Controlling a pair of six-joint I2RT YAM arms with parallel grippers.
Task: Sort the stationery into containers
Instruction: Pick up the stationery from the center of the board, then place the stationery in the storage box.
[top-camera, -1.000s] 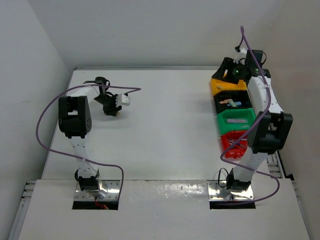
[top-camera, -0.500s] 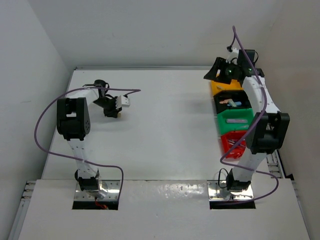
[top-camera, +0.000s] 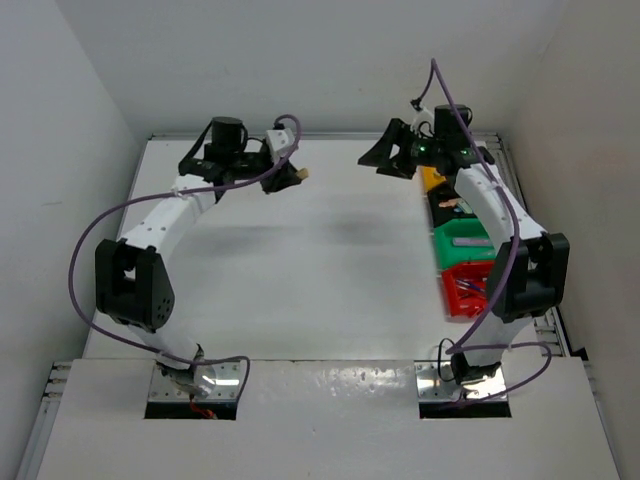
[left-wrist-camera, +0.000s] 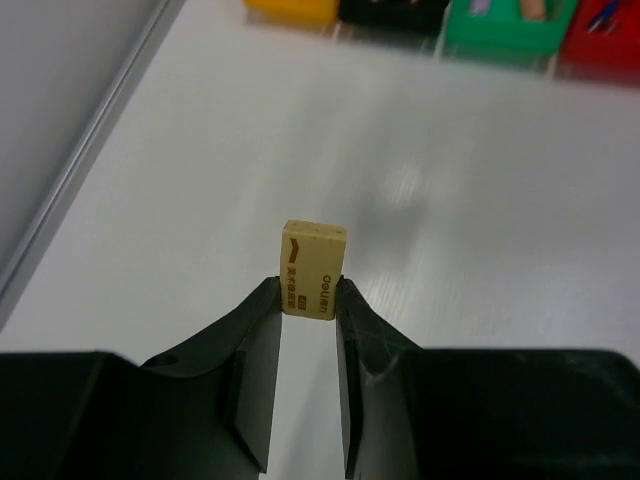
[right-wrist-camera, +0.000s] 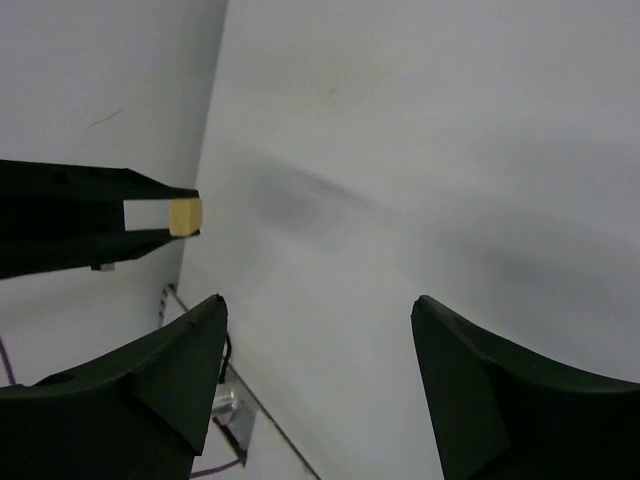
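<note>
My left gripper (top-camera: 294, 176) is raised above the back of the table and shut on a small tan eraser (top-camera: 301, 173) with printed lettering. The eraser stands upright between the fingertips in the left wrist view (left-wrist-camera: 313, 268). My right gripper (top-camera: 370, 160) is open and empty. It is held high, left of the bins, and faces the left gripper. The right wrist view shows the eraser (right-wrist-camera: 185, 216) in the left gripper's fingers (right-wrist-camera: 110, 190). Four bins line the right edge: yellow (top-camera: 431, 180), black (top-camera: 449, 206), green (top-camera: 462, 242), red (top-camera: 466, 291).
The bins hold small coloured items. In the left wrist view they run along the top edge: yellow (left-wrist-camera: 290, 10), black (left-wrist-camera: 392, 10), green (left-wrist-camera: 500, 32), red (left-wrist-camera: 605, 45). White walls close the table at the back and on both sides. Purple cables loop from both arms.
My left arm has lifted from the far-left table and swung toward the back centre with the eraser. My right gripper has moved left, off the yellow bin, toward the centre.
</note>
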